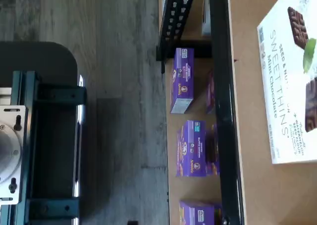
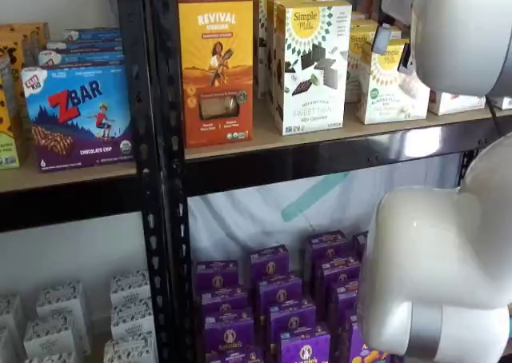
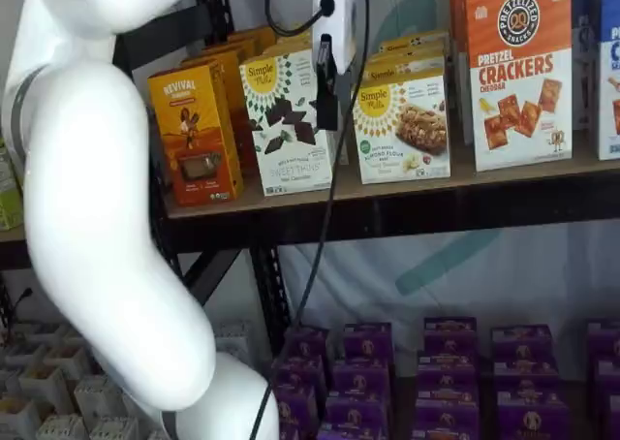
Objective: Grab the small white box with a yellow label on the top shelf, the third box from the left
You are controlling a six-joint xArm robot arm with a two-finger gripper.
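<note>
Claw (image 3: 325,96), its opening impossible to judge, hangs just left of the small white box (image 3: 402,130) on the top shelf (image 3: 407,203).

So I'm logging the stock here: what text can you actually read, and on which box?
"Simple Mills", "Almond Flour": small white box
"Simple Mills", "SWEET THINS": taller white carton
"REVIVAL": orange carton
"PRETZEL CRACKERS": orange-and-white carton
"ZBAR", "CHOCOLATE CHIP": blue box
"Annie's": purple boxes

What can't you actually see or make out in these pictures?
- Fingers: seen side-on in a shelf view; open or shut unclear.
- Short white carton with yellow sunburst label: right edge hidden by the white arm.
- Fine print on that carton: too small.
</note>
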